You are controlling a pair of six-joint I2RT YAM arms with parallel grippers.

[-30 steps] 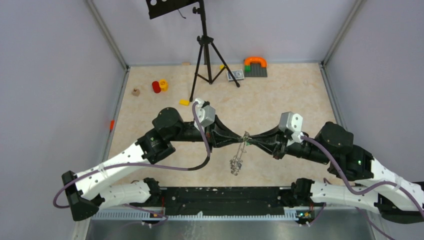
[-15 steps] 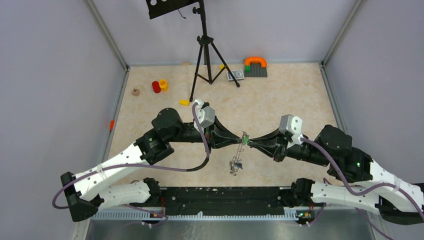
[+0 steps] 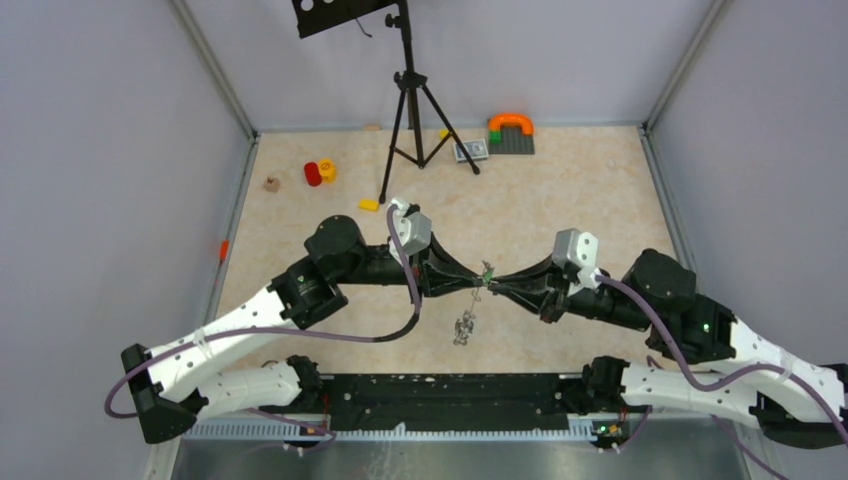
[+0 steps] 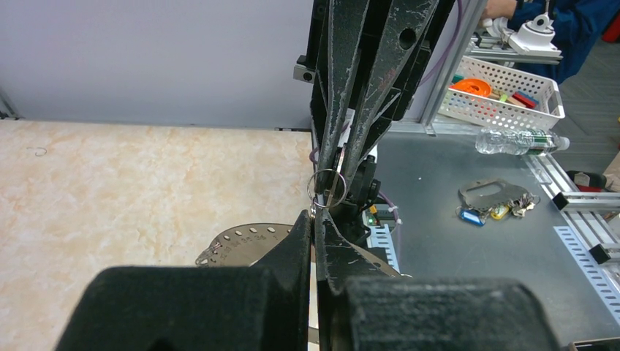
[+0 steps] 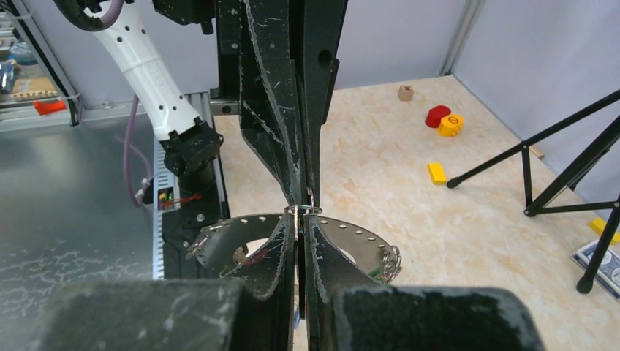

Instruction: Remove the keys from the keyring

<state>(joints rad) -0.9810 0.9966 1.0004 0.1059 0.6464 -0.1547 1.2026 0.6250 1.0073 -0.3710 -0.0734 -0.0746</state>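
Shut tight, both jaw pairs meet tip to tip just below the middle of the top view, over the table (image 3: 560,200). The left gripper (image 3: 477,283) reaches in from the left and the right gripper (image 3: 491,284) from the right. In the left wrist view the right fingers (image 4: 343,110) come down from the top of the frame and pinch a small wire ring (image 4: 327,187). The left fingers (image 4: 292,241) rise from the bottom edge and close on that ring's lower left rim.

The keyring (image 5: 351,240) hangs beneath the wire ring. In the right wrist view it shows as a flat grey arc with a row of small holes, low in the frame behind the right fingers. Keys (image 5: 391,262) cluster at its right end, with a bit of green beside them. In the top view the bundle dangles edge-on just below the meeting tips. It hangs clear of the table.

A tripod (image 3: 407,110) stands at upper centre. A red piece (image 3: 313,173) and a yellow piece (image 3: 327,170) sit touching at upper left, and a yellow block (image 3: 369,205) lies nearer the arms. At the right of the left wrist view a tagged bunch (image 4: 497,208) lies on a grey bench (image 4: 439,241).
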